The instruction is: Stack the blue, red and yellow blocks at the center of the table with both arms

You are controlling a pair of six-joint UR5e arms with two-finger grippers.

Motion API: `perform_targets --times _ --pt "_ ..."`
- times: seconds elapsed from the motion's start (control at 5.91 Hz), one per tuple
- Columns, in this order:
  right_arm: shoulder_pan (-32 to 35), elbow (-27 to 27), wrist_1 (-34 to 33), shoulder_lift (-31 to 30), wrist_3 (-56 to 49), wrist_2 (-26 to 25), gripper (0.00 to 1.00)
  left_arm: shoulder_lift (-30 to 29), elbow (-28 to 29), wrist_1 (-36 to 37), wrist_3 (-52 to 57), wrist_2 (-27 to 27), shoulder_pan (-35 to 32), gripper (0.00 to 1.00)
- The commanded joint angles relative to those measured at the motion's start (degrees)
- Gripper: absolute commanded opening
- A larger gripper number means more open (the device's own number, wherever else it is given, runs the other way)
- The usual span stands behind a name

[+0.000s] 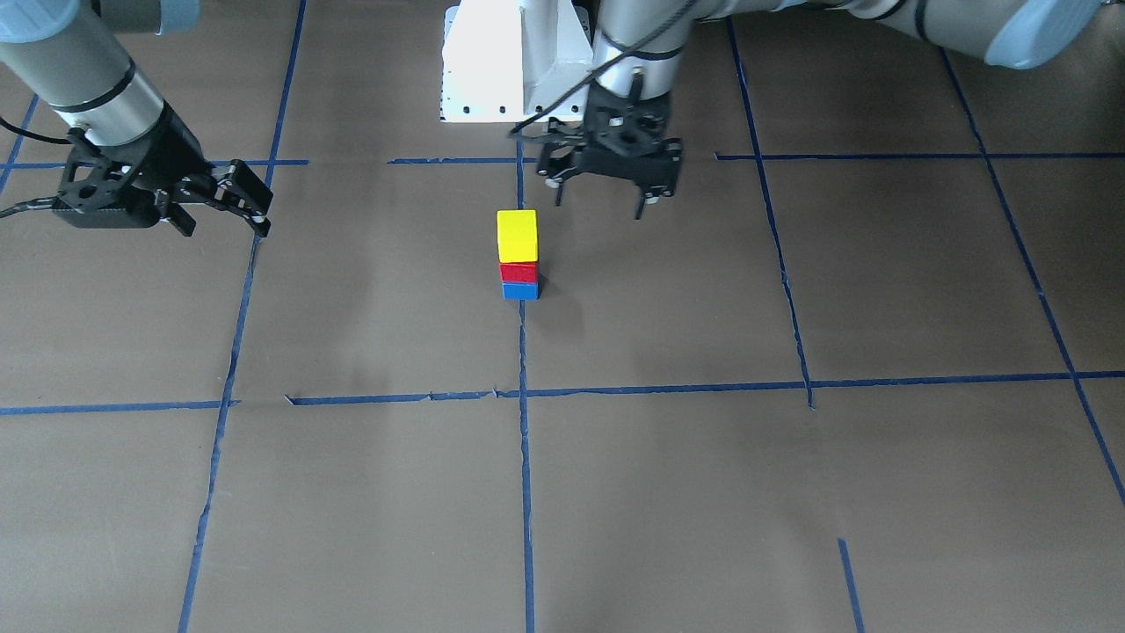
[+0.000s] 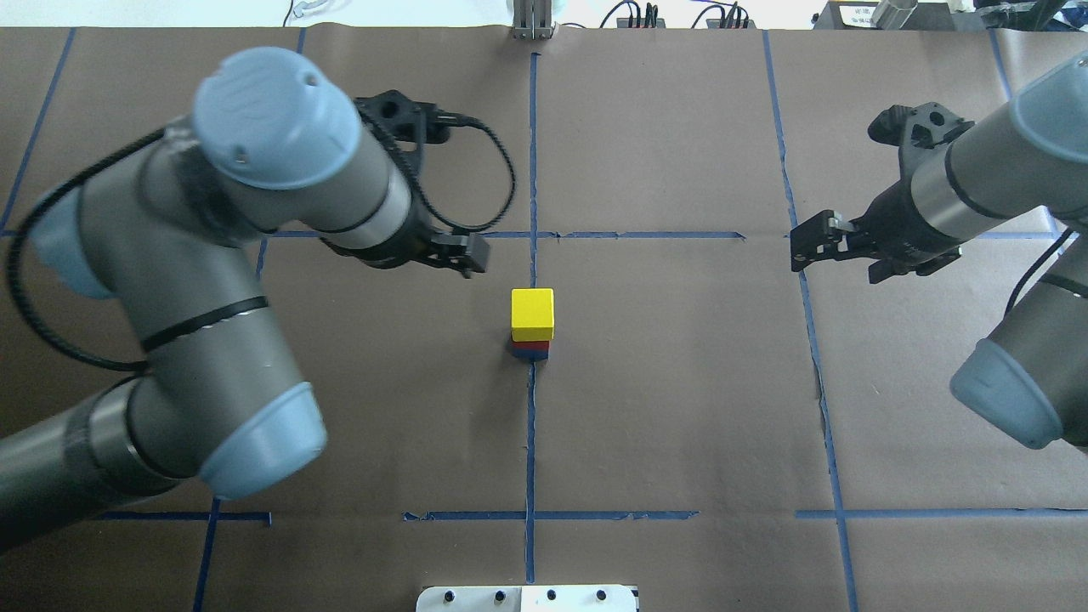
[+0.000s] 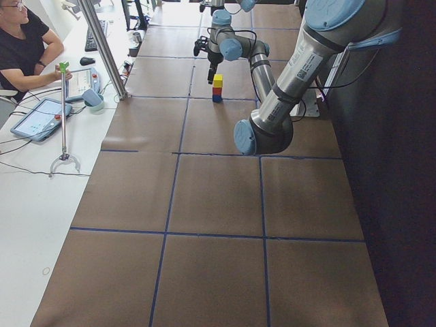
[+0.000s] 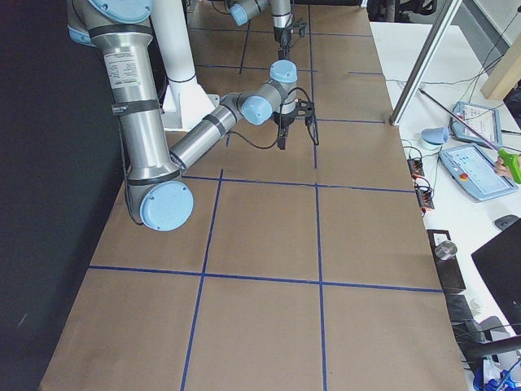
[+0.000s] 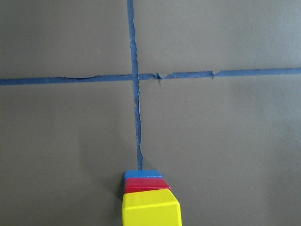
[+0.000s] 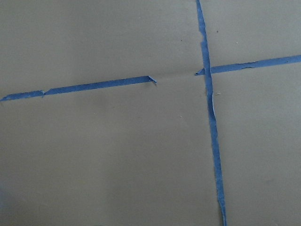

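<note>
The three blocks stand as one stack at the table's center: yellow block [image 1: 517, 236] on top, red block [image 1: 518, 272] in the middle, blue block [image 1: 520, 291] at the bottom. From overhead the yellow block [image 2: 532, 313] covers most of the stack. The left wrist view shows the stack at its bottom edge, with the yellow block [image 5: 151, 209] nearest. My left gripper [image 1: 601, 207] is open and empty, raised just beside the stack on the robot's left. My right gripper [image 1: 224, 224] is open and empty, far off to the side.
Blue tape lines [image 2: 532, 425] form a grid on the brown table cover. The white robot base [image 1: 514, 61] stands behind the stack. An operator [image 3: 27, 48] sits at a side desk with tablets, off the table.
</note>
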Motion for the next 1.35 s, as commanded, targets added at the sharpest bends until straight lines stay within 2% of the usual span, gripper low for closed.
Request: perform_targets --times 0.0,0.17,0.34,0.51,0.68,0.85,1.02,1.19 --pt "10.0 -0.6 -0.1 -4.9 -13.1 5.9 1.0 17.1 -8.7 -0.5 17.5 -9.4 -10.9 1.0" --pt "17.7 -1.7 -0.2 -9.0 -22.8 11.1 1.0 24.2 -8.9 -0.5 30.3 -14.2 -18.8 1.0" --pt "24.0 -3.2 -0.4 -13.9 -34.7 13.3 1.0 31.6 -8.1 -0.4 46.9 -15.5 -27.5 1.0" --pt "28.0 -5.0 -0.4 -16.2 -42.3 13.3 1.0 34.0 -3.9 0.0 58.9 -18.5 -36.3 1.0" --pt "30.4 -7.8 -0.8 -17.8 -49.6 13.2 1.0 34.2 3.6 0.0 68.4 -23.5 -44.7 1.0" --pt "32.9 -10.0 -1.0 -19.0 -54.8 13.0 1.0 34.4 9.8 0.1 75.5 -25.2 -48.9 1.0" --pt "34.3 -13.6 -0.9 -19.6 -58.7 13.2 1.0 38.3 14.1 -0.6 78.6 -25.1 -51.5 1.0" --pt "34.4 -14.5 -0.7 -19.2 -58.8 13.3 1.0 39.3 14.6 -0.6 77.5 -25.2 -52.1 1.0"
